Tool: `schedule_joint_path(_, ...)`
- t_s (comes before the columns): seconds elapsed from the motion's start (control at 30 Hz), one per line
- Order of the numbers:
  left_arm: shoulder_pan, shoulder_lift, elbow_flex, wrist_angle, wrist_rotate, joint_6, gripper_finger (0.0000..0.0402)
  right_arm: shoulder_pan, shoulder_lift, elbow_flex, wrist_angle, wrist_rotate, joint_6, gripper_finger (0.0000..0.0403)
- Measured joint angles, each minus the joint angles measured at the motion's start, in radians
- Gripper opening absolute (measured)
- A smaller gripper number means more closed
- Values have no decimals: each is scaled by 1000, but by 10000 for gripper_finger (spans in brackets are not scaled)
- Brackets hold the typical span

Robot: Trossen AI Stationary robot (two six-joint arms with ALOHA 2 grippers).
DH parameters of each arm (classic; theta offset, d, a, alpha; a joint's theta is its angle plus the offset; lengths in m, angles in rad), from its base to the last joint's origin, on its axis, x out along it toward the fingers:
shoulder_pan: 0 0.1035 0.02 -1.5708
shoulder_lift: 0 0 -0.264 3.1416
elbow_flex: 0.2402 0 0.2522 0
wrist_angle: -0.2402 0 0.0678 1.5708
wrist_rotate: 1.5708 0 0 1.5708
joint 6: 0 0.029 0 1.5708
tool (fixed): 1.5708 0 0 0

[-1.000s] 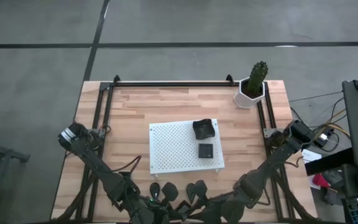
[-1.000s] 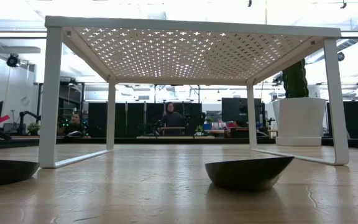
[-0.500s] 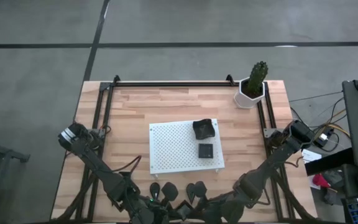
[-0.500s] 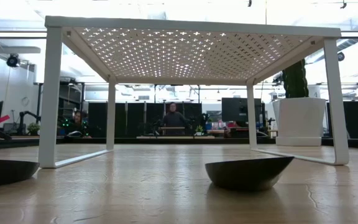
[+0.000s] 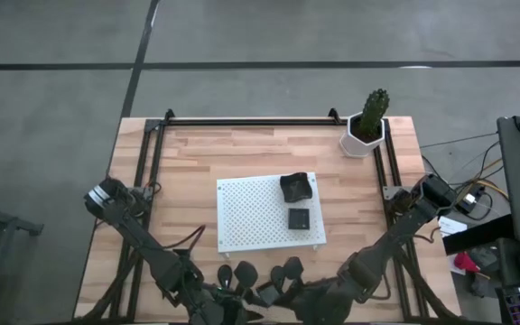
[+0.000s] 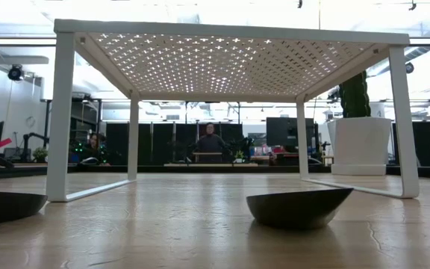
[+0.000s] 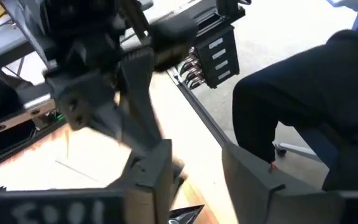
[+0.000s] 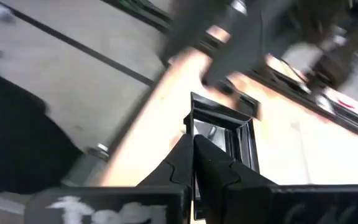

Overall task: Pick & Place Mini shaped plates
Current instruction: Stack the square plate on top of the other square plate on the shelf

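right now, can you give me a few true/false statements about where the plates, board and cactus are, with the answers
1. Two black plates sit on top of the white perforated board. True: a rounded-rim plate and a small square plate lie along its right side.
2. The cactus pot stands on the board. False: it stands on the wooden table, at the far right corner.
3. More black leaf-shaped plates lie on the table at the near edge, between the two arms. True.
4. The right gripper is wide open. False: its fingers are shut together.
5. In the low view the board stands raised on white legs. True.
6. The board is empty. False: it carries the two plates.
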Motion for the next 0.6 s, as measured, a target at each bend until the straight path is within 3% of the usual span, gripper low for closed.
schedule_joint_path(0.2,-19,-18,0,-44,0,-25,182,6,-13,0,-102,135,16,8)
schedule_joint_path(0.37,-54,-22,-6,-60,0,-35,186,21,-22,4,-237,257,-6,8)
schedule_joint_path(0.5,-76,-23,-47,-47,1,-47,184,27,-28,36,-437,370,70,8)
schedule_joint_path(0.6,-81,-23,-92,6,0,-59,184,27,-28,62,-532,395,112,8)
